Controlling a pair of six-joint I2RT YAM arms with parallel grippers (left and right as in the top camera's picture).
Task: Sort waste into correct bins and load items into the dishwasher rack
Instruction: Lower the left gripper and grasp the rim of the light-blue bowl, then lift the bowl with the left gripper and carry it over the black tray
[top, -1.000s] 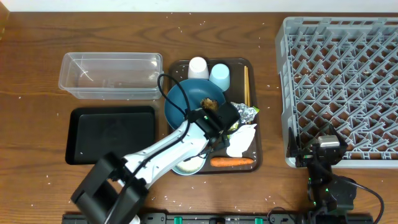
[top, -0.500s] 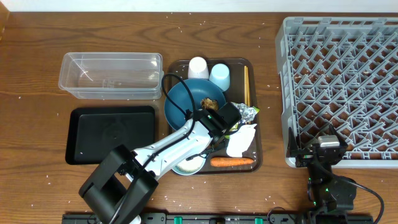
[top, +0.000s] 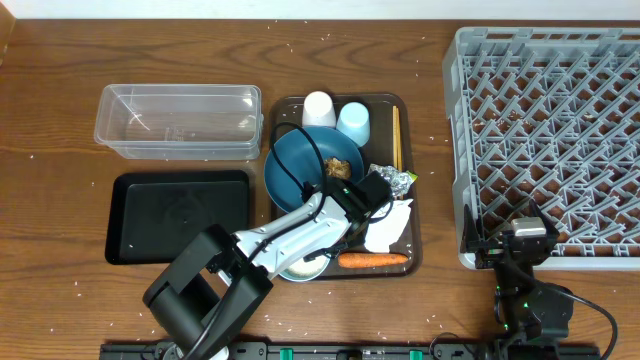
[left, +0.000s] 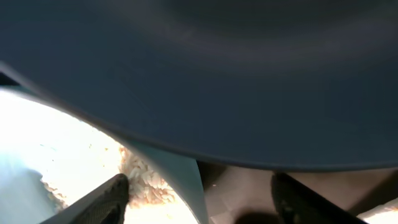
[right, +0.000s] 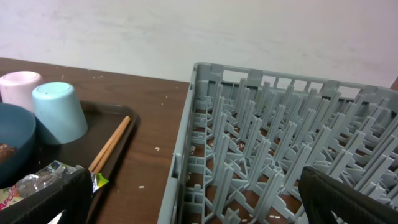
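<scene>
My left gripper (top: 350, 202) is open at the right edge of the white bowl. In the left wrist view the bowl's rim (left: 186, 177) runs down between the two fingers (left: 115, 193) without touching either. Rice (left: 146, 180) lies in the white bowl (top: 303, 266) just below. A brown food lump (top: 336, 165) rests on the plate. Beside it lie foil (top: 396, 180), a napkin (top: 386, 228) and a carrot (top: 372, 260). My right gripper (right: 196, 208) stands open and empty at the front left corner of the dishwasher rack (top: 550, 130).
A white cup (top: 319, 107), a light blue cup (top: 353, 121) and chopsticks (top: 396, 138) sit at the back of the brown serving tray (top: 412, 250). The clear container (top: 178, 122) and the black tray (top: 178, 217) lie to the left. Rice grains dot the table.
My left gripper has moved down at the white bowl's edge and its jaws have narrowed around the rim. The right arm has not moved.
</scene>
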